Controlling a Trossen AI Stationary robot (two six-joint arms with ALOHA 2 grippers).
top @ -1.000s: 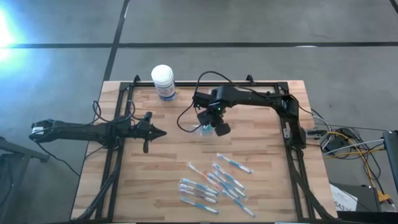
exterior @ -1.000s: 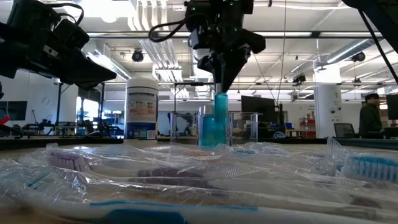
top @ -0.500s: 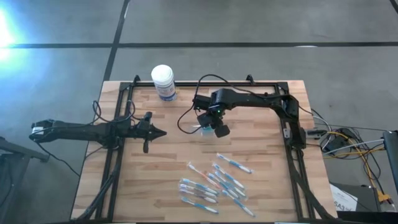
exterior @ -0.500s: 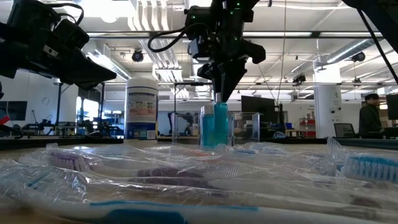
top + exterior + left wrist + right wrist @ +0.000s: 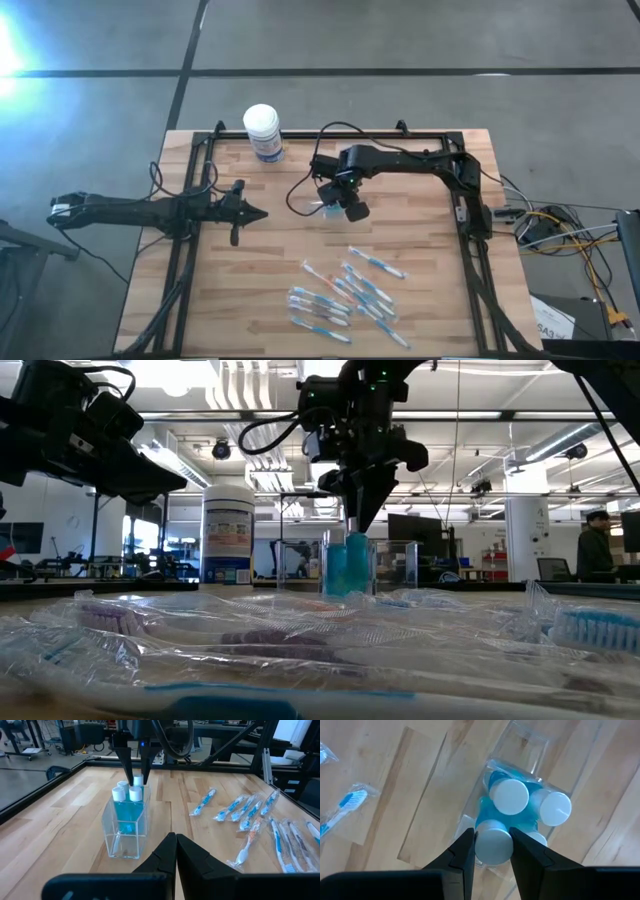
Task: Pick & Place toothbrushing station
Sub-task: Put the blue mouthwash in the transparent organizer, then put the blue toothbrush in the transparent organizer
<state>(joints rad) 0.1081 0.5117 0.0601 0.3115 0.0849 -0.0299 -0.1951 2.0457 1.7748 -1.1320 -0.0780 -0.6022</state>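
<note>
A small clear plastic cup (image 5: pixel 125 832) stands on the wooden table at mid-far, holding blue tubes with white caps (image 5: pixel 509 796). My right gripper (image 5: pixel 493 851) hangs right over it, pointing down, shut on one more white-capped blue tube (image 5: pixel 355 555). Several wrapped blue-and-white toothbrushes (image 5: pixel 345 293) lie flat on the table's near half. My left gripper (image 5: pixel 258 212) waits shut at the table's left, clear of everything. My right gripper pinches the tube's white cap (image 5: pixel 485 845) between its two fingers, one on each side. The fingers come from above, pointing down. The tube hangs upright with its blue body down inside the cup, beside the other tubes; whether its bottom touches the cup's floor is hidden.
A white-lidded tub with a blue label (image 5: pixel 262 130) stands at the far left of the table. A black frame (image 5: pixel 470 200) runs along the table's sides and far edge. Bare wood lies between the cup and the toothbrushes. A person (image 5: pixel 598 545) stands in the room behind.
My right gripper has gone down a little over the cup, staying upright. The blue tube in its fingers has sunk with it, from standing partly above the cup's rim to deeper among the other tubes.
</note>
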